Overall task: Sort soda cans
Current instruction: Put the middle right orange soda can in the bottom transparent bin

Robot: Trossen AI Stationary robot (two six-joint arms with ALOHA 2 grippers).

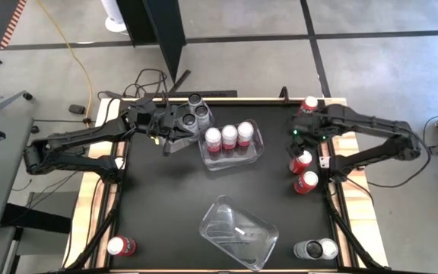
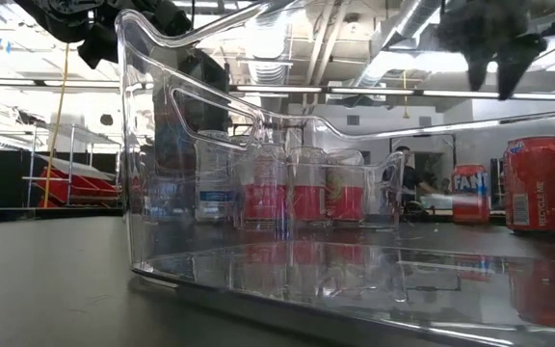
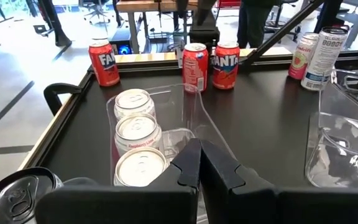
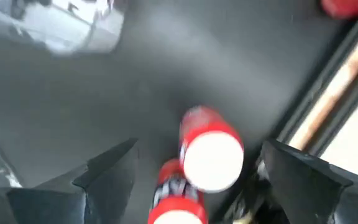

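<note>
High view shows a black table top (image 1: 166,198) edged in pale wood, standing on a grey concrete floor crossed by dark lines, with a yellow cable (image 1: 73,53) trailing beyond the far edge. A clear bin (image 1: 233,144) near the middle holds three red-and-white soda cans (image 1: 230,135) in a row; a second clear bin (image 1: 238,232) lies toward the near edge. The right gripper (image 1: 298,148) hangs with fingers spread wide over a red can (image 1: 301,160) at the right edge, gripping nothing; another red can (image 1: 306,181) lies just beside that one and one more (image 1: 309,103) stands at the far right corner. The left gripper (image 1: 172,141) is pressed shut and empty, just left of the filled bin, near three grey-topped cans (image 1: 197,113). A red can (image 1: 120,246) and a grey pair (image 1: 315,249) sit at the near corners. The low view looks into a hall with ceiling ducts and railings.
</note>
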